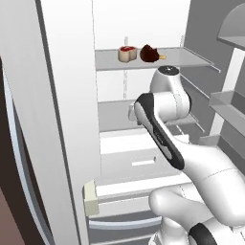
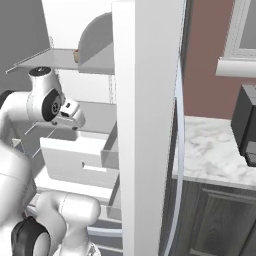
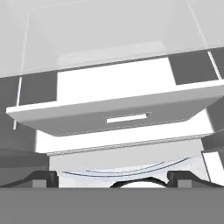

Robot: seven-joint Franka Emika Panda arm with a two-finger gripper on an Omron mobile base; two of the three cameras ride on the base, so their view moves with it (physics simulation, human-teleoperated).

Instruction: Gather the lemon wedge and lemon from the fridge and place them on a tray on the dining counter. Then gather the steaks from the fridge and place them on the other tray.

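Observation:
Two pieces of meat, the steaks, lie on the upper fridge shelf [image 1: 182, 58]: a pale one with a red top [image 1: 126, 53] and a dark red one [image 1: 150, 53]. The lemon, the lemon wedge and the trays are out of view. My arm reaches into the open fridge below that shelf. My hand [image 2: 70, 113] hovers over a white drawer [image 2: 75, 160]. In the hand view my gripper [image 3: 113, 179] is open, its fingertips [image 3: 43, 177] wide apart with nothing between them. It faces the drawer front with its handle slot [image 3: 127, 118].
The fridge's open left door [image 1: 57, 119] stands close beside the arm. A door with bins [image 2: 145, 125] stands on the right. A glass shelf [image 3: 109, 39] lies above the drawer. A marble counter [image 2: 215, 155] carries a dark appliance [image 2: 247, 125] at the far right.

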